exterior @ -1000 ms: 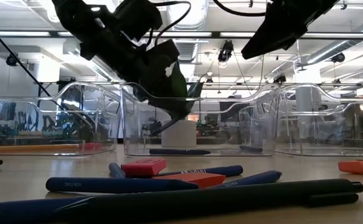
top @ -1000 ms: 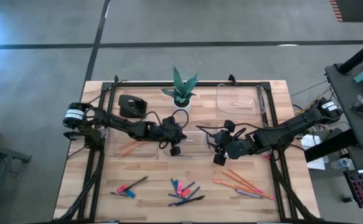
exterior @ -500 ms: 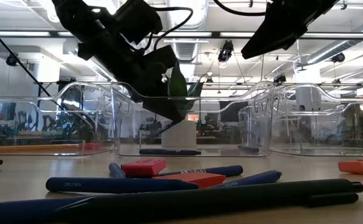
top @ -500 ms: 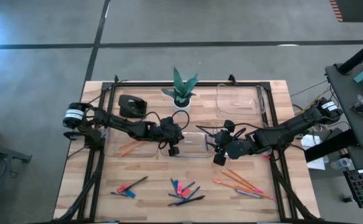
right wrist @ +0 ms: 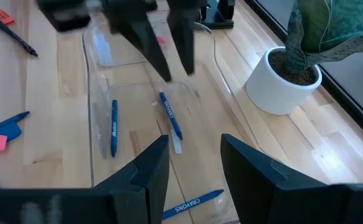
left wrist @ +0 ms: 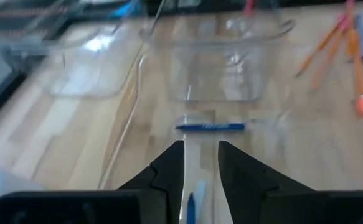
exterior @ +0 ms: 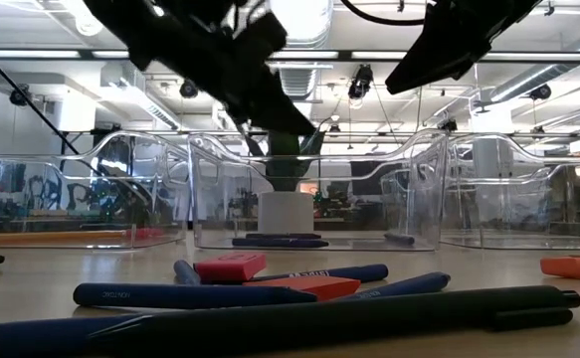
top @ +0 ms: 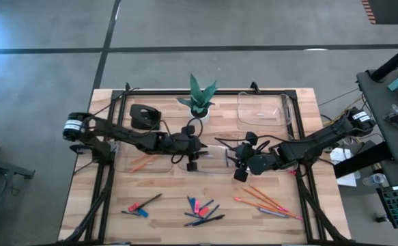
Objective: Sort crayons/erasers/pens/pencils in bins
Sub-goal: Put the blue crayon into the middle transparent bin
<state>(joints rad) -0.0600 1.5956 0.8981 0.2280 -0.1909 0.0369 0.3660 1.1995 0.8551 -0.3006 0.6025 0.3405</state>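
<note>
Near the middle of the high view, the left gripper (top: 191, 164) is opening over the clear plastic bin (top: 216, 169), its short blue crayon (right wrist: 170, 116) now lying inside, while the right gripper (top: 238, 173) is waiting open nearby.

Bright even overhead light, soft shadows, left wrist view blurred

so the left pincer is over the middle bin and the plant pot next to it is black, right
Not quite: the plant pot is white, as the right wrist view shows. The left pincer is indeed over the middle bin.
</note>
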